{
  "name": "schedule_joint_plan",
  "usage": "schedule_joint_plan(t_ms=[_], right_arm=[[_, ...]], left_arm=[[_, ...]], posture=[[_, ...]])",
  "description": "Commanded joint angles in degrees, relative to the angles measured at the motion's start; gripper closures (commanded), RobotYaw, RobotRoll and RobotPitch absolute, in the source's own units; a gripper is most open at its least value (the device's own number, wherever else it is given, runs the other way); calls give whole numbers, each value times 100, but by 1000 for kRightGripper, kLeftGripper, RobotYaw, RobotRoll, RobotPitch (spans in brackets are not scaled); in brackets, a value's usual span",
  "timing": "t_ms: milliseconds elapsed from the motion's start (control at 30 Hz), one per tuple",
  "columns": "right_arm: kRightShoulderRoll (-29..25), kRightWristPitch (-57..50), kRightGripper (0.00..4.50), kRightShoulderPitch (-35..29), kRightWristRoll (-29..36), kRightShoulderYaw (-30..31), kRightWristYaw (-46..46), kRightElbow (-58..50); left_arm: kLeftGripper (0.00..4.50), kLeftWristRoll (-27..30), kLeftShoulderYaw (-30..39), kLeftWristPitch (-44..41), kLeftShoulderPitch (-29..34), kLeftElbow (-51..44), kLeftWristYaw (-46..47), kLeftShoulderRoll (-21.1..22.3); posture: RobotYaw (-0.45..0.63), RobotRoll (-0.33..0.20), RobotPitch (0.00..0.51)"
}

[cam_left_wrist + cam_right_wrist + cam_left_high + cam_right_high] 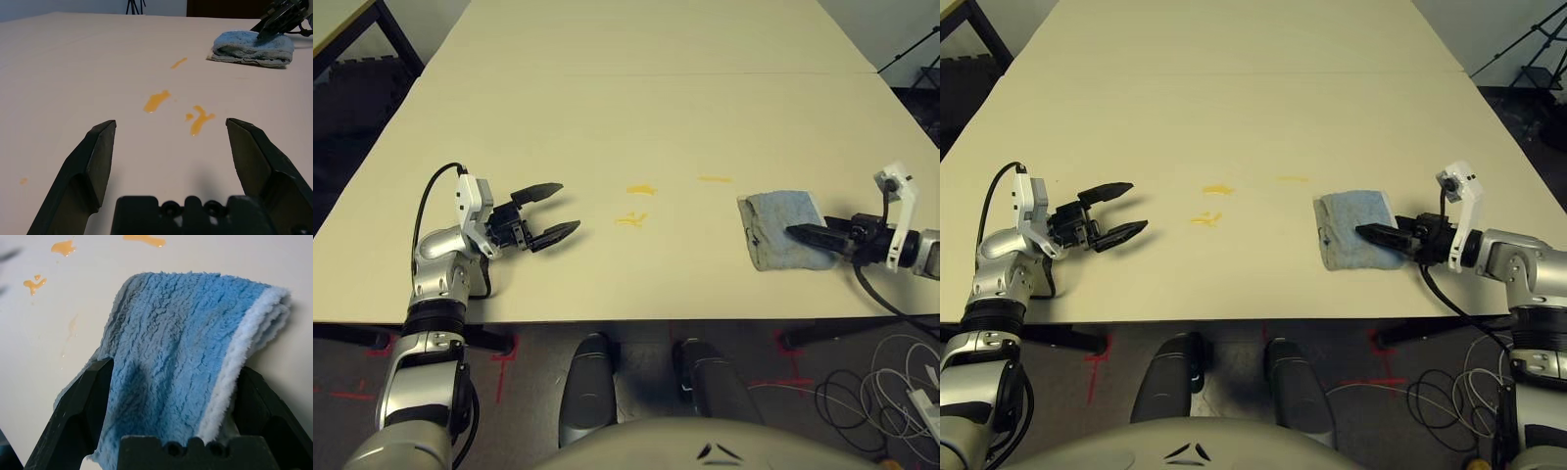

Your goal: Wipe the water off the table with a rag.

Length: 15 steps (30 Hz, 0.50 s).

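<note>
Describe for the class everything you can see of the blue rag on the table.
The rag is a folded, fluffy blue cloth with a paler, whitish edge, like plush microfibre. It lies flat on the cream table, to the right of the orange water smears. The right pincer stands open astride its near end, one black finger on each side; whether they press it is unclear.

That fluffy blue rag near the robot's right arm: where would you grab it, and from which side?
Probably across its width, near the end closest to the right tool, coming in low from the robot's right. The rag lies folded in a thick, flat pad on the table, and the open fingers already straddle its two long edges, so closing there should pinch all layers together.
</note>
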<state>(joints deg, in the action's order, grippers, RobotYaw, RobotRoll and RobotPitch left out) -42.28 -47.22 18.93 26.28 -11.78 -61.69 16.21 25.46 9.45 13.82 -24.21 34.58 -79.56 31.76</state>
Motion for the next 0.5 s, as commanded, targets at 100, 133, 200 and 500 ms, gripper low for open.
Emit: schedule_joint_plan(t_ms=[100,133,200,500], right_arm=[[248,-167,33,-79,-80,459,155,37],[270,-169,33,-77,-87,484,179,38],[302,-167,33,-84,-100,526,216,40],[294,-23,2043,-129,-236,559,327,190]], left_arm=[[0,-100,-71,35,47,35,-43,-17],[0,-100,-71,36,48,33,-41,-18],[0,-101,-72,40,47,33,-40,-20],[0,-122,-75,71,2,92,-29,-23]], posture=[[185,0,162],[184,0,163],[184,0,163],[181,0,163]])
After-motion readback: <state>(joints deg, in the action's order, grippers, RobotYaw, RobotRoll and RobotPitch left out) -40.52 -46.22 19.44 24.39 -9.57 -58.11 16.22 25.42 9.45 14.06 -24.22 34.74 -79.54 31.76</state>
